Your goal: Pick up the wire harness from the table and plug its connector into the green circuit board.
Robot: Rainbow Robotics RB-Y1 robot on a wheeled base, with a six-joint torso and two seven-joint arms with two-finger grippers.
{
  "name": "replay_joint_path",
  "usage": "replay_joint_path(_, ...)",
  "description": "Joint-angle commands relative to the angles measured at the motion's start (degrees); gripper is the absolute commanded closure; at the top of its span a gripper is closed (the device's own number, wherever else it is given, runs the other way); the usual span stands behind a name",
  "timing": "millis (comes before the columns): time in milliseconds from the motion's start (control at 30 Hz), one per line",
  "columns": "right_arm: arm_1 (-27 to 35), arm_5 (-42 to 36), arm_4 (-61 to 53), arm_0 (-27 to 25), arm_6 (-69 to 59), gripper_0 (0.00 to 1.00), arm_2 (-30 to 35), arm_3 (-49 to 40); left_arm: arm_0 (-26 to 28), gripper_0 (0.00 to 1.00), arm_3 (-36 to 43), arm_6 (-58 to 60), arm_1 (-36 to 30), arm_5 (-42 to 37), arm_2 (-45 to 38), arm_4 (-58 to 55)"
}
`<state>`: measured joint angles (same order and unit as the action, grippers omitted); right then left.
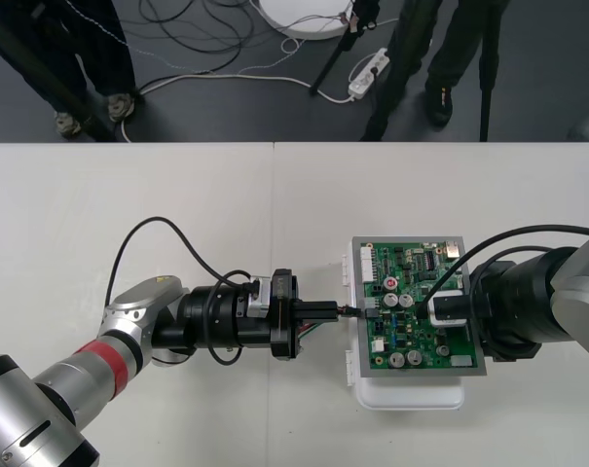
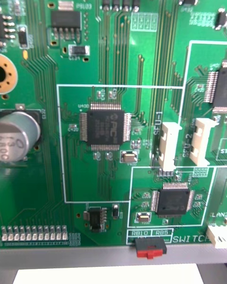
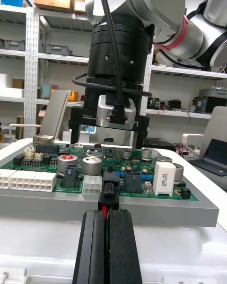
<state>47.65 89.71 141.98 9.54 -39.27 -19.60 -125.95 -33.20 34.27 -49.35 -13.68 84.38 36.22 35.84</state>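
Clamping harness plug (image 3: pixel 109 198), left end effector (image 3: pixel 108 214).

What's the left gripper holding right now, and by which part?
Left gripper is shut on the harness, pinching its wires just behind the black plug at the edge of the board.

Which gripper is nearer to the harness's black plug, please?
Left. The left gripper holds the harness just behind the plug, jaws shut on its wires at the edge of the green circuit board. The right gripper hangs at the board's far edge, apart from it.
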Motion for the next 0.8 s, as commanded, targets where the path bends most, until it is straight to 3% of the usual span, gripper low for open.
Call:
replay_joint_path(33, -1.33, 0.29, 0.40, 1.62, -2.92, 0.00, -0.97, -1.58, -2.39, 1.00, 0.36, -6.90, 1.64, -1.41, 1.22, -0.16)
replay_joint_path(800, -1.33, 0.29, 0.49, 1.62, -2.57, 0.00, -0.88, -1.67, -2.57, 1.00, 0.36, -6.99, 1.99, -2.02, 2.98, -2.97)
